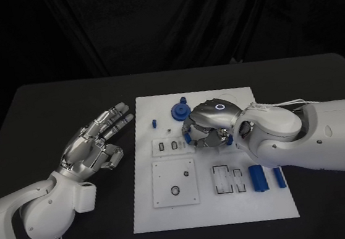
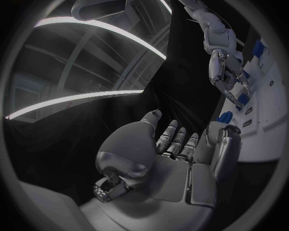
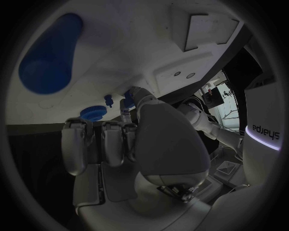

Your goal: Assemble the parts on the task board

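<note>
The white task board [image 1: 179, 209] lies in the middle of the black table. My right hand [image 1: 208, 124] hovers over the board's upper middle with its fingers curled in, and pinches a small blue part [image 1: 188, 135] at its fingertips [image 3: 135, 92]. A blue gear [image 1: 177, 112] and a small blue peg [image 1: 153, 123] stand just beyond that hand. Two blue cylinders [image 1: 257, 179] lie by my right forearm at the board's near right. My left hand [image 1: 95, 142] hangs open, fingers spread, beside the board's left edge and touches nothing.
Two white raised blocks [image 1: 174, 183] with slots sit on the board's left half. Another blue part [image 3: 48, 57] lies on the board close under my right wrist. Black table [image 1: 45, 117] stretches round the board, with dark curtain behind.
</note>
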You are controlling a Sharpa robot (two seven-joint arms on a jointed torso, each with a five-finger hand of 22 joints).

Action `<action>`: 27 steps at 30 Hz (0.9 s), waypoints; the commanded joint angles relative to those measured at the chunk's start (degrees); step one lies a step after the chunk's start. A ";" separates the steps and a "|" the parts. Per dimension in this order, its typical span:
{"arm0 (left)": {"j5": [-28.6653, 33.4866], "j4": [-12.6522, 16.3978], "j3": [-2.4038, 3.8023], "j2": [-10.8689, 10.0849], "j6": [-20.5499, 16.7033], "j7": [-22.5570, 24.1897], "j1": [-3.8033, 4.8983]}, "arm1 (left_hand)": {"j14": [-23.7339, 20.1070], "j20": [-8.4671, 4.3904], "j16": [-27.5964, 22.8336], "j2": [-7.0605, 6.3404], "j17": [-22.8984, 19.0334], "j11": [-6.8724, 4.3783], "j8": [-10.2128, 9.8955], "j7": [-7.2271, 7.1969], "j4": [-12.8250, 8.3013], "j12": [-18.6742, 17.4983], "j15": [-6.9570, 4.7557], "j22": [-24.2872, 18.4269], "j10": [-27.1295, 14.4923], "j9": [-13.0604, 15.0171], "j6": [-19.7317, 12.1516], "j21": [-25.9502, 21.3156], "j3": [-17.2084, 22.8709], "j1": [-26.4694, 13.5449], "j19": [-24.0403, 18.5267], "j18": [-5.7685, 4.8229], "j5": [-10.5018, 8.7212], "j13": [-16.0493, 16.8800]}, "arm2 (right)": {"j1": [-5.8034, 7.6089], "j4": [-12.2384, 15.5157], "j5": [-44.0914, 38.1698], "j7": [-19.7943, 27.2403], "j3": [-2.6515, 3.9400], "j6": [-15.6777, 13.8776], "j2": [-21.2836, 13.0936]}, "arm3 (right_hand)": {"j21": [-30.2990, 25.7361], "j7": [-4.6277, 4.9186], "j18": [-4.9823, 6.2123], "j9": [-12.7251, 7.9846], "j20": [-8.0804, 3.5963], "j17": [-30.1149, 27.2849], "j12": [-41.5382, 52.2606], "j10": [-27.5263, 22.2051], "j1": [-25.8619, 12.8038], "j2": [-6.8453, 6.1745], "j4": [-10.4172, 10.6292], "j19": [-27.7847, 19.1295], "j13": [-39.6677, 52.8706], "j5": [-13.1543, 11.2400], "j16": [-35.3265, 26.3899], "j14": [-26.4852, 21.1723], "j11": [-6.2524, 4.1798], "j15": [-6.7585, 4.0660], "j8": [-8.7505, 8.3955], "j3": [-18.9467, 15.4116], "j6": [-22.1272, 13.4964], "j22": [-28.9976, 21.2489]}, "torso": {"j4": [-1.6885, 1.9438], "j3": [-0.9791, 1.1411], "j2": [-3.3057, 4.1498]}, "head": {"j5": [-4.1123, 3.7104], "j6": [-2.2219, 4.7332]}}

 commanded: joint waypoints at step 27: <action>0.14 -0.50 0.03 0.20 0.94 2.67 0.01 | 0.19 0.43 1.06 -0.01 0.20 0.74 0.31 0.92 -0.45 1.15 0.59 15.09 0.44 -0.06 0.53 0.17 0.56 -0.74 6.02 -0.35 0.40 0.21 | -0.46 0.80 -0.37 0.39 -0.26 -1.42 -1.45 | -1.40 0.13 1.10 -5.45 -0.42 7.49 -1.52 3.91 -2.61 -3.48 3.51 2.19 12.27 -16.46 -0.64 4.49 -0.44 -0.34 -6.34 -3.82 -16.36 11.29 | 0.00 0.05 0.00 | 0.46 -0.33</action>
